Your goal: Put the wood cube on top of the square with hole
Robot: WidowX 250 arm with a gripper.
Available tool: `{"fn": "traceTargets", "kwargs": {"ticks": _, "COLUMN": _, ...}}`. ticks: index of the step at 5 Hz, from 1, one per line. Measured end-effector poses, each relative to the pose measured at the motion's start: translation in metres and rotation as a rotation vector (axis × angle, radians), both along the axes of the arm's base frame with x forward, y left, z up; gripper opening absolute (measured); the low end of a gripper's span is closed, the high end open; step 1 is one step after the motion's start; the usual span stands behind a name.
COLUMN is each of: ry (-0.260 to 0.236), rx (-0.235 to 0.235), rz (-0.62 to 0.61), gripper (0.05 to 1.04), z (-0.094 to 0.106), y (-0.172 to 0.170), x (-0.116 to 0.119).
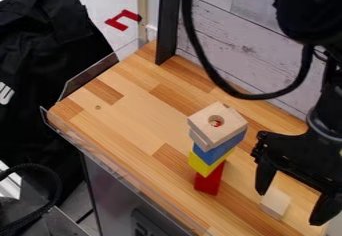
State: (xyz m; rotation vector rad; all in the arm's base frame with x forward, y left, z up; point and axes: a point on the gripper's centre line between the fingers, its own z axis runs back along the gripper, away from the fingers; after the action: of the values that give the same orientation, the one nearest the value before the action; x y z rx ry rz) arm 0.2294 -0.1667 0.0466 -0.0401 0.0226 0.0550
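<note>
Beside the tower (215,152), down on the bench (127,125), there's your wood cube (274,203), with your gripper (290,207) right by it, jaws apart. Should be light, stiff, not very slippery: take it squarely by two opposite side faces.

On the wooden tabletop (137,115), a stack rises from a red block (209,181) through a yellow block (202,166) and a blue block (217,151) to pale wood pieces, topped by the square with hole (232,121). To its right in the view, the black hand (291,205) hangs with its fingers parted, the wood cube (274,203) between them, nearer the left-hand finger in the view.
</note>
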Motion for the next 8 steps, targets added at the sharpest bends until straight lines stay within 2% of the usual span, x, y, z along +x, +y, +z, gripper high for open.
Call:
{"fn": "traceTargets", "kwargs": {"ticks": 1, "ry": 0.029, "rx": 0.015, "rz": 0.003, "gripper": 0.998, "z": -0.008, "y": 0.002, "x": -0.004}}
{"fn": "traceTargets", "kwargs": {"ticks": 2, "ry": 0.073, "rx": 0.005, "rz": -0.003, "gripper": 0.998, "z": -0.02, "y": 0.011, "x": 0.0}}
{"fn": "traceTargets", "kwargs": {"ticks": 3, "ry": 0.086, "rx": -0.024, "rz": 0.017, "gripper": 0.998, "z": -0.022, "y": 0.02, "x": 0.007}}
{"fn": "traceTargets", "kwargs": {"ticks": 6, "ry": 0.072, "rx": -0.055, "rz": -0.021, "gripper": 0.998, "z": -0.022, "y": 0.014, "x": 0.008}}
{"fn": "traceTargets", "kwargs": {"ticks": 7, "ry": 0.025, "rx": -0.064, "rz": -0.122, "gripper": 0.998, "z": -0.013, "y": -0.012, "x": 0.008}}
{"fn": "traceTargets", "kwargs": {"ticks": 8, "ry": -0.014, "rx": -0.069, "rz": -0.169, "gripper": 0.998, "z": -0.007, "y": -0.024, "x": 0.012}}
